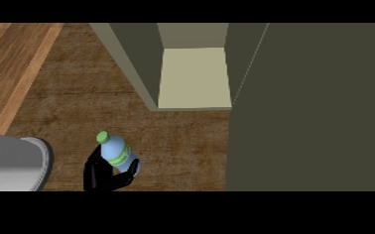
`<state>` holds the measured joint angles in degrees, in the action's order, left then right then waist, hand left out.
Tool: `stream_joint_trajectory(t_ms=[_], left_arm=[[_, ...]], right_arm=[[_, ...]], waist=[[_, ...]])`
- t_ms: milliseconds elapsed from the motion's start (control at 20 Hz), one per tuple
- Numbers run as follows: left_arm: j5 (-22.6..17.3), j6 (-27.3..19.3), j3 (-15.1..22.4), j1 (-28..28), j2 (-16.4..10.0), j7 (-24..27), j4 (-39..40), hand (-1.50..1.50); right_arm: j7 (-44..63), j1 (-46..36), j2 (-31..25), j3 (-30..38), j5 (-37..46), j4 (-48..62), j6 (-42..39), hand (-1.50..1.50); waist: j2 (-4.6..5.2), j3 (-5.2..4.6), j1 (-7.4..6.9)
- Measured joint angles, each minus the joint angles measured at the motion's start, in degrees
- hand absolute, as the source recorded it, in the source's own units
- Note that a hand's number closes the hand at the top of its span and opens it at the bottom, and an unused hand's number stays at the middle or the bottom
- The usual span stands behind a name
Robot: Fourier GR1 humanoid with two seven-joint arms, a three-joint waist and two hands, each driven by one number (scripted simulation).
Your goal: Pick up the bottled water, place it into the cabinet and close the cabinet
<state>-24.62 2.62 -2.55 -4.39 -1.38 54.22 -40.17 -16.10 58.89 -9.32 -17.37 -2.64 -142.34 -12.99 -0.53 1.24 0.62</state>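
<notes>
The bottled water [115, 150], pale blue with a green cap and a green label band, is tilted at the lower left of the head view. My left hand [99, 174] is curled round its lower part, with dark fingers on both sides of it. The hand hides the bottle's base. The cabinet [136, 62] stands at the back middle, open, showing a pale inner shelf [195, 77] with nothing on it. Its dark door [300, 109] is swung open and fills the right side of the view. The bottle is well in front of and left of the opening.
A grey rounded object [22, 164] lies at the lower left edge. The brown counter top [88, 104] stretches between the hand and the cabinet. A lighter wooden strip [22, 64] runs along the far left.
</notes>
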Motion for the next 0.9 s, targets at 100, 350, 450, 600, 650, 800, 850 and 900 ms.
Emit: stream_joint_trajectory(t_ms=[100,350,450,600,650,800,850,900], left_arm=[[1.00,1.90,1.30,-0.04,-0.76,-0.59,0.40,1.50],[2.42,6.48,3.28,-3.67,-1.66,-2.00,1.91,1.50],[2.89,6.67,4.16,-4.66,-0.80,-3.17,1.37,1.50],[2.26,7.03,4.89,-6.10,-0.12,-6.90,-0.83,1.50],[2.08,6.80,5.09,-6.57,0.17,-8.34,-1.70,1.50],[0.51,4.06,7.83,-7.47,0.78,-12.62,-5.98,1.50],[-0.33,2.70,9.74,-7.56,0.91,-13.27,-7.08,1.50],[-0.79,1.70,10.76,-7.45,1.01,-14.28,-8.33,1.50]], right_arm=[[-0.32,0.19,-0.11,-0.11,0.03,0.04,-0.16,-1.50],[-0.52,-0.09,0.02,-0.44,0.15,0.21,-0.13,-1.50],[-0.32,-0.39,0.12,-0.51,0.18,0.32,-0.01,-1.50],[0.07,-0.13,-0.15,0.05,0.03,0.07,0.06,-1.50],[-0.15,0.35,-0.22,0.01,-0.05,-0.04,-0.08,-1.50],[0.59,0.14,-0.09,0.00,-0.23,-0.27,0.29,-1.50],[1.38,-0.97,0.35,-0.45,-0.20,-0.20,0.78,-1.50],[1.56,-1.31,0.36,-0.07,-0.27,-0.19,0.85,-1.50]], waist=[[0.02,0.05,0.15],[0.32,-0.75,0.34],[0.36,-0.95,0.23],[0.36,-1.10,0.11],[0.35,-1.12,0.12],[0.34,-1.17,-0.06],[0.37,-1.19,-0.12],[0.37,-1.20,-0.13]])
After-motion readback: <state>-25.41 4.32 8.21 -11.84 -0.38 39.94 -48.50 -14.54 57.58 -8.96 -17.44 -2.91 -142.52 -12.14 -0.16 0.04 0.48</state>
